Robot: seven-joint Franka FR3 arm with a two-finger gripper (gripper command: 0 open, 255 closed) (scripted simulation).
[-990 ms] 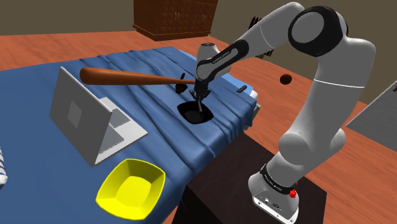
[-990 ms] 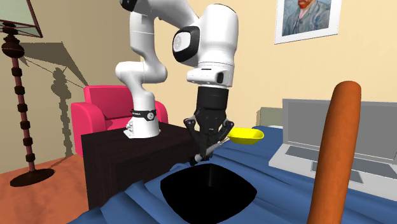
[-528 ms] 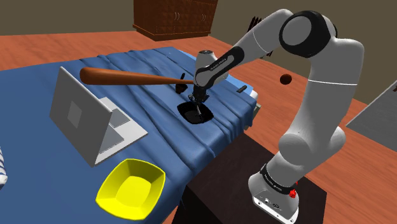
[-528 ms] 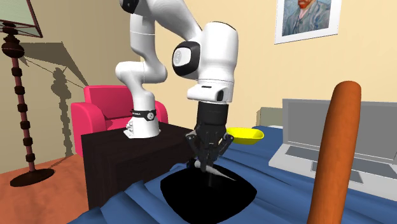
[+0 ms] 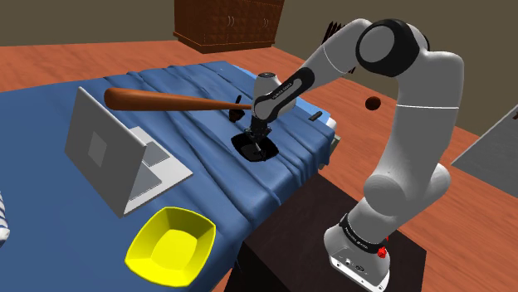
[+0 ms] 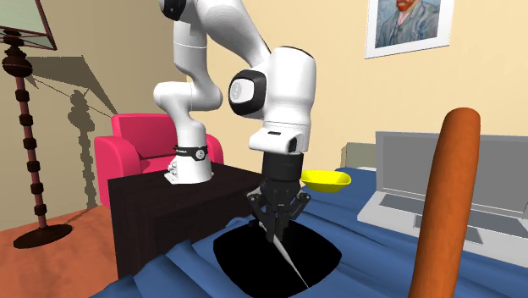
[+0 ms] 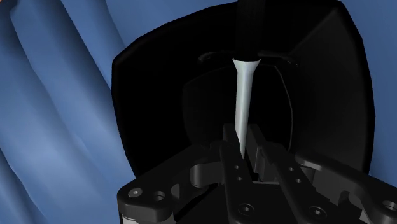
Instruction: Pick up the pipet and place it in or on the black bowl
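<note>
ok quick status: my gripper (image 6: 277, 227) is right over the black bowl (image 6: 237, 254), fingers pinched on the pipet (image 7: 243, 95). I've got it partway along the pale shaft. The skinny tip hangs down at a slant into the bowl, and the dark bulb end is on the upper side of my fingers. I can't tell if the tip's touching the bottom yet.

Stuff that could go wrong from here, imo:

- The grip is on a thin tapered bit. Not much to hold, so it could pivot or slide out between the fingers before I mean to drop it.
- If I go lower and the tip is already on the bottom, it jams. Then it either gets pushed up thru my fingers or shoves the bowl sideways.
- The bowl sits on rumpled blue cloth (image 5: 207, 178), not a flat desk, so a nudge prob tips or scoots it.
- The pipet is long compared w/ the bowl and it's leaning. When I let go it may flop onto the rim and roll out onto the cloth.
- The baseball bat (image 5: 158, 101) lies just beside the bowl w/ its thin end near my wrist, so pulling away sloppy could clip it.

Plan is to open slow and lift straight up.
</note>
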